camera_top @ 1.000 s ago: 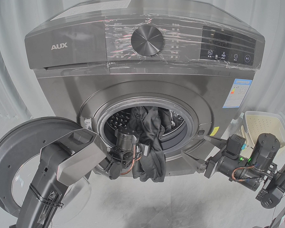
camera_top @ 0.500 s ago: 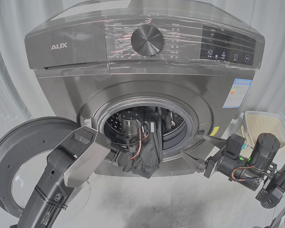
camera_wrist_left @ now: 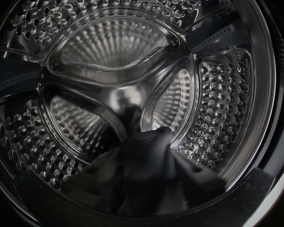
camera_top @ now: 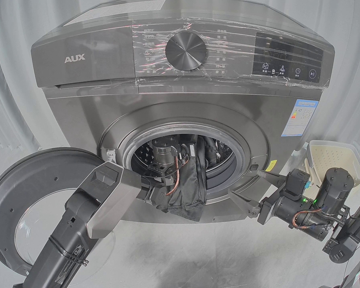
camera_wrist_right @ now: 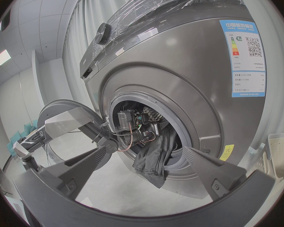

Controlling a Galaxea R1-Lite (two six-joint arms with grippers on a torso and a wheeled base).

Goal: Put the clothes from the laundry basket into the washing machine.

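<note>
Clothes amount to one black garment [camera_top: 188,193], limp and creased. It is draped over the lip of the washing machine [camera_top: 88,113] just beneath the left gripper [camera_top: 187,152], one end bunched on the drum [camera_wrist_left: 217,104] floor ahead of it and the other hanging outside. Whether that gripper grips the cloth cannot be told; the right gripper [camera_top: 244,183], well off to its right, has its jaws spread wide on nothing.

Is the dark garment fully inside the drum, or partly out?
Partly out. The dark garment hangs over the lower rim of the washing machine opening, its end dangling outside.
</note>
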